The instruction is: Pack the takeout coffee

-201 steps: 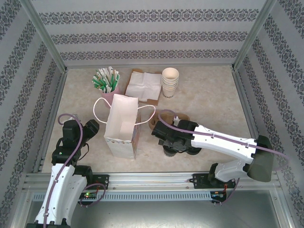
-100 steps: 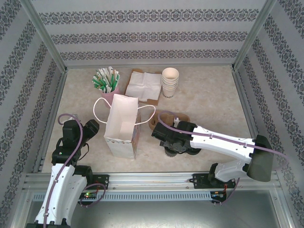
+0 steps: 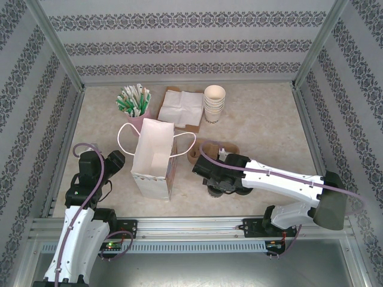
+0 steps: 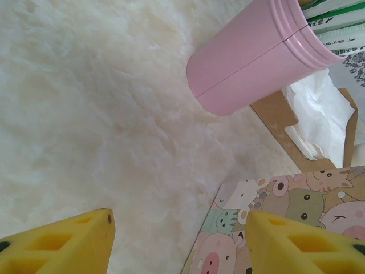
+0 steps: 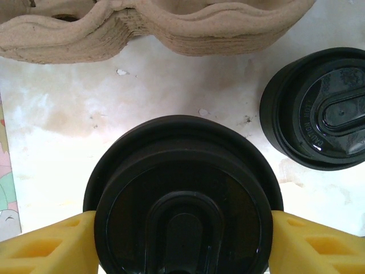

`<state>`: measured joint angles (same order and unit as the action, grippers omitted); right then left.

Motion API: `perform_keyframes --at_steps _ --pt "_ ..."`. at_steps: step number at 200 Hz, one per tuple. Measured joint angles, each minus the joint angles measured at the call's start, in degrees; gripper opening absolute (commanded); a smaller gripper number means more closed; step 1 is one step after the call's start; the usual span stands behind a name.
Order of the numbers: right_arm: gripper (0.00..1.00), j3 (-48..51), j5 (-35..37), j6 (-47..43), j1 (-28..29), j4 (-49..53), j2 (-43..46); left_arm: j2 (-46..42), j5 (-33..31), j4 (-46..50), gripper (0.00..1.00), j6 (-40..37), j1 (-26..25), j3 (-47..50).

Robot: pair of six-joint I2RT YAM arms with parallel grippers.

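Note:
The takeout coffee [image 5: 182,200] stands on the table, and its round black lid hides the cup below. My right gripper [image 5: 182,242] is closing on it, a yellow finger [image 5: 54,248] tucked against each side under the lid's rim. In the top view the right gripper [image 3: 215,178] hangs low just right of the open white paper bag [image 3: 152,158]. My left gripper [image 4: 182,242] is open over bare table beside the bag's cartoon-printed side [image 4: 274,200], and it shows left of the bag [image 3: 114,161].
Another black-lidded cup stands just right of the coffee. A stack of brown pulp carriers [image 5: 159,23] sits beyond it. At the back stand a pink cup of sachets [image 3: 139,110], napkins [image 3: 181,106] and a stack of lidless white cups [image 3: 214,101].
The right gripper's jaws have drawn in around the coffee, and the right arm has shifted slightly. The left arm has not moved.

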<state>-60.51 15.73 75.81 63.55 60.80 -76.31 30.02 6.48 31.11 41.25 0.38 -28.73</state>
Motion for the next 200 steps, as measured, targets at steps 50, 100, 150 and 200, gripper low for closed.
perform_keyframes --at_steps 50,100,150,200 --pt "0.63 -0.8 0.7 -4.7 0.2 0.6 -2.2 0.0 0.0 0.0 0.62 0.0 0.0 0.0" --pt "0.62 -1.1 2.2 -7.2 0.7 0.7 -3.5 0.0 0.0 0.0 0.61 0.0 0.0 0.0" --pt "0.6 -0.3 0.7 -8.4 -0.7 -0.3 -0.5 0.0 0.0 0.0 0.61 0.0 0.0 0.0" --pt "0.61 -0.9 -1.7 -12.1 -5.4 4.4 1.9 0.0 0.0 0.0 0.61 0.0 0.0 -0.3"
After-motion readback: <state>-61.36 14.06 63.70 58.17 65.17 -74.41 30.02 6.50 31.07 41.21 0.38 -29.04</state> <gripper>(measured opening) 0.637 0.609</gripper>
